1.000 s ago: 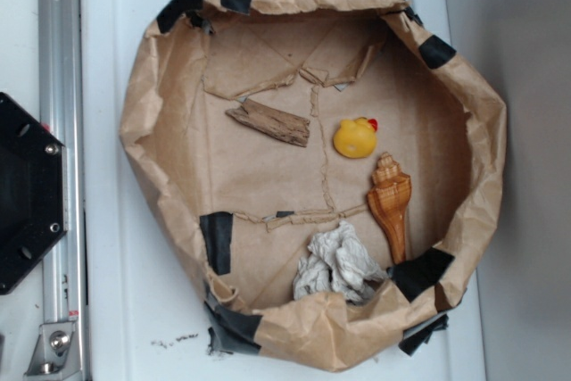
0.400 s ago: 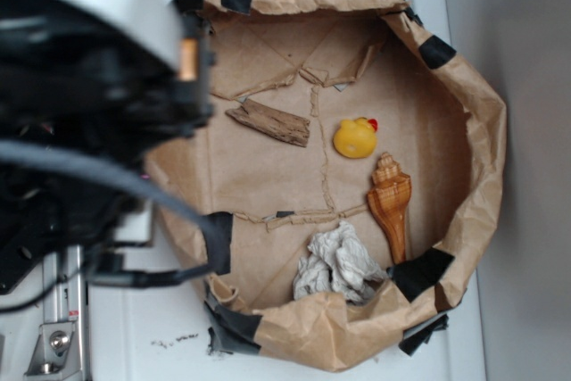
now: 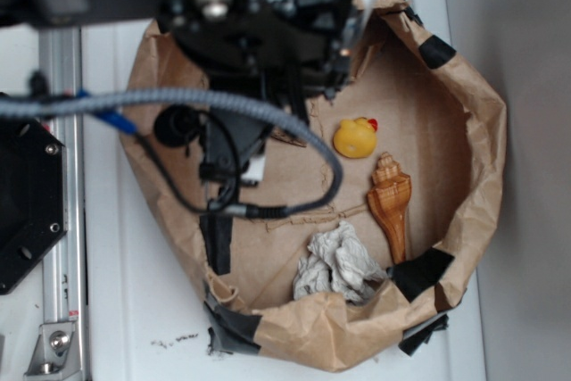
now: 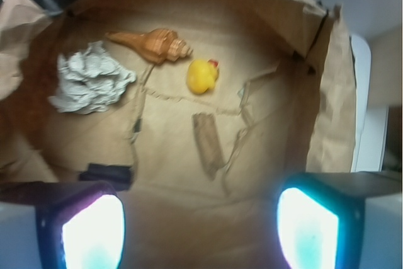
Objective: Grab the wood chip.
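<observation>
arm [image 3: 259, 24]: black housing, white cover | grey braided cable [image 3: 178, 104] | blue connector | silver round screw

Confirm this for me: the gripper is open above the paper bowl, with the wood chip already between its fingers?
Not quite. The wrist view shows the wood chip lying flat on the paper bowl's floor, apart from the open gripper. Nothing is between its fingers.
</observation>
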Controlling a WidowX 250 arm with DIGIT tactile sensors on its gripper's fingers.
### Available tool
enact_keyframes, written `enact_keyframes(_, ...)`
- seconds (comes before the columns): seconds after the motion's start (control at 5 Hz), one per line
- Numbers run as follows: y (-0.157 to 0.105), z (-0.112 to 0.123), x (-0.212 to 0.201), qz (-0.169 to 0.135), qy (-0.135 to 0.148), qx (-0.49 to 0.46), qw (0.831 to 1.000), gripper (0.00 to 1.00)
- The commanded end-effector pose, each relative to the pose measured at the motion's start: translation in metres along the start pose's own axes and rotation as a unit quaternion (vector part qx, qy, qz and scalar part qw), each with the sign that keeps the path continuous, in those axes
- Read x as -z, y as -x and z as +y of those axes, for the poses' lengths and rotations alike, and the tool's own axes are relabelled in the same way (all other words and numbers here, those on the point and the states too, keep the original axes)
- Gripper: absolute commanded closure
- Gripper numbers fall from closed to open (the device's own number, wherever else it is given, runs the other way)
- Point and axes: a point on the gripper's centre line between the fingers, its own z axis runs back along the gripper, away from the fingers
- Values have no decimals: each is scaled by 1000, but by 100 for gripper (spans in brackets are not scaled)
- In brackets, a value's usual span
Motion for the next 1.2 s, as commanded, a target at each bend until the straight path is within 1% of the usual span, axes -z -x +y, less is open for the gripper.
enact_keyframes(0.0,6,-5,59,-2,-20,47,999,0)
enact_keyframes(0.2,3,1,75,-21,-23,60,998,0)
enact_keyframes(0.4,3,2,87,-23,-22,64,997,0)
enact_keyframes(0.6,6,1,97,-27,-27,53,998,0)
enact_keyframes(0.8,-4,-2,115,-44,-21,65,997,0)
enact_keyframes(1.0,-12,7,129,-34,-17,62,997,0)
